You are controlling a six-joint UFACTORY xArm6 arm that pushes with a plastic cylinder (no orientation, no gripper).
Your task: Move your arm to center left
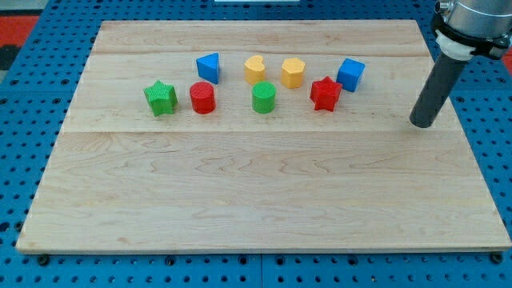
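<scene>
My tip point(422, 124) rests on the wooden board point(256, 192) near its right edge, right of all the blocks. The nearest blocks are the blue cube point(350, 74) and the red star point(325, 94), up and to the tip's left. Further left stand the yellow hexagon point(293, 73), the yellow heart point(255, 70), the green cylinder point(263, 98), the blue triangle point(209, 67), the red cylinder point(202, 98) and the green star point(161, 98). The blocks form a loose row across the board's upper middle.
The board lies on a blue perforated table point(24, 120). The arm's body point(472, 20) enters from the view's top right corner.
</scene>
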